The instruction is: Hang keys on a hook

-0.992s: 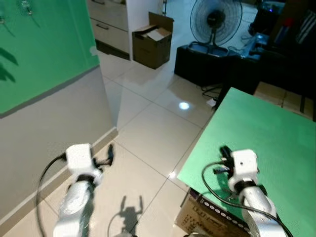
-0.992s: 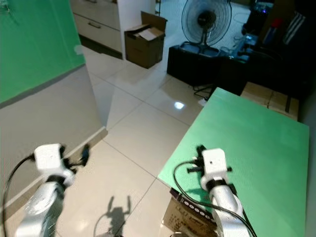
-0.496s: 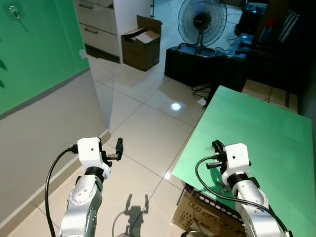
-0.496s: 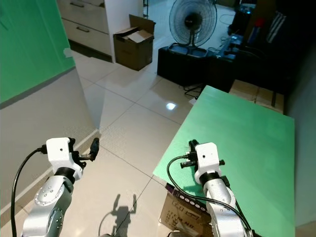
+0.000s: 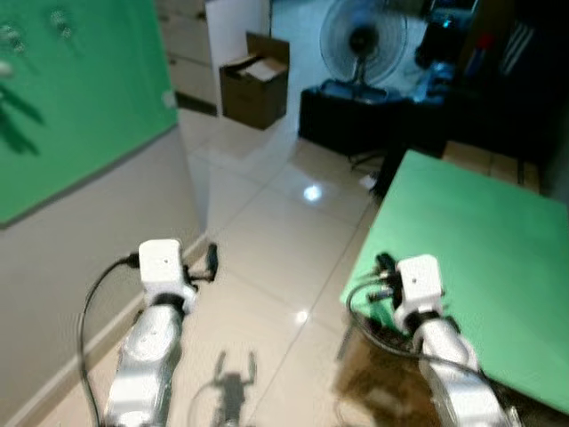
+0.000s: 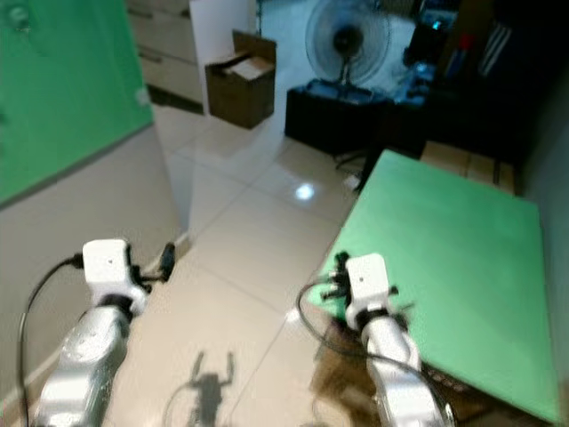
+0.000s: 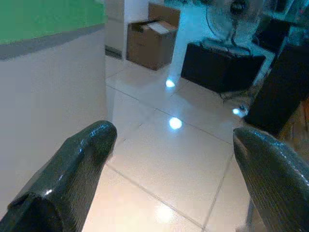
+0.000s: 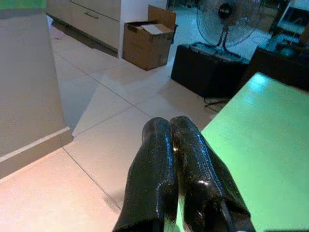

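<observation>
Walking between a green wall and a green bench [image 5: 480, 222], the robot carries its left gripper [image 7: 169, 164] spread wide and empty and its right gripper [image 8: 176, 159] pressed closed, no keys discernible, the hanging seemingly not yet begun

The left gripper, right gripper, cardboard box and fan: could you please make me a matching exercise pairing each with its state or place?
Things:
1. left gripper
2. right gripper
3. cardboard box
4. fan

States or places:
A. fingers pressed together
B. on the floor by the white cabinet
C. fingers spread apart
D. standing on the black unit

Pairs: 1-C, 2-A, 3-B, 4-D
</observation>
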{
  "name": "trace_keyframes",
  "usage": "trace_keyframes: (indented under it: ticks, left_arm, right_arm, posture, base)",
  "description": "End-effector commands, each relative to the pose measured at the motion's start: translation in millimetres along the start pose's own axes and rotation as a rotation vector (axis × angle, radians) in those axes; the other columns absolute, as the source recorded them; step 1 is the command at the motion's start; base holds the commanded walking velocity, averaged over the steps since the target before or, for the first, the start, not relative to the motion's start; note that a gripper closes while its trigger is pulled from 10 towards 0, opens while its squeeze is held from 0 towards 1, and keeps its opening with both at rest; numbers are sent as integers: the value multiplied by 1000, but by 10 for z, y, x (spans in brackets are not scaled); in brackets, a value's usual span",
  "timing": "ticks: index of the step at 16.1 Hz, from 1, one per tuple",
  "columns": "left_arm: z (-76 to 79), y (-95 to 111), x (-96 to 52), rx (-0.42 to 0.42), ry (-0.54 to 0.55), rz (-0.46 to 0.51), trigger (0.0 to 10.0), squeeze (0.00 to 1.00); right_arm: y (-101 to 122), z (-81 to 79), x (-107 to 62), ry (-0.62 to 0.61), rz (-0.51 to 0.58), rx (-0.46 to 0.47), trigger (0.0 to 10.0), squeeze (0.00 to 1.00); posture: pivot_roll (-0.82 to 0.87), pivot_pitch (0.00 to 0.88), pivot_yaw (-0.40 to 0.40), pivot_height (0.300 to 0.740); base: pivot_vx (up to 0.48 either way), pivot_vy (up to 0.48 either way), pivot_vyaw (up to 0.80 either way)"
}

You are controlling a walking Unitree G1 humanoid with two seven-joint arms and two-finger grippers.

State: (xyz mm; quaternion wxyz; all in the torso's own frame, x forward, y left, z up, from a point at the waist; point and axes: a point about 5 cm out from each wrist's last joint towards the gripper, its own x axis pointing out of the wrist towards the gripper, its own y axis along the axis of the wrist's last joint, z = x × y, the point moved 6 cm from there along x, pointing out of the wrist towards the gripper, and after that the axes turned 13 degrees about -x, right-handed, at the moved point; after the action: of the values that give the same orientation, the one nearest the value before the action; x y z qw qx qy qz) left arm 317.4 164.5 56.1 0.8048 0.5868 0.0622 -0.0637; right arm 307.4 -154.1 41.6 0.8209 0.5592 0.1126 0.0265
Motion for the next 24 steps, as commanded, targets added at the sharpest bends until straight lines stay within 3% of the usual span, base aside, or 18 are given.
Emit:
trace_keyframes:
  ticks: [1,9,24]
  left_arm:
    - [-40,21,10,13,10,-2,10000,0]
    - [-60,-13,10,16,32,-20,10000,0]
    - [-100,-61,50,42,67,-45,10000,0]
  right_arm:
    - [15,-46,10,9,-2,0,0,0]
    - [172,-47,24,8,8,-10,0,0]
    - [49,-112,199,63,-33,-32,0,0]
  posture:
    - [-123,0,21,740]
    - [-116,0,22,740]
    - [-85,0,0,740]
  base:
    - [0,0,0]
    - [0,0,535]
    - [0,0,678]
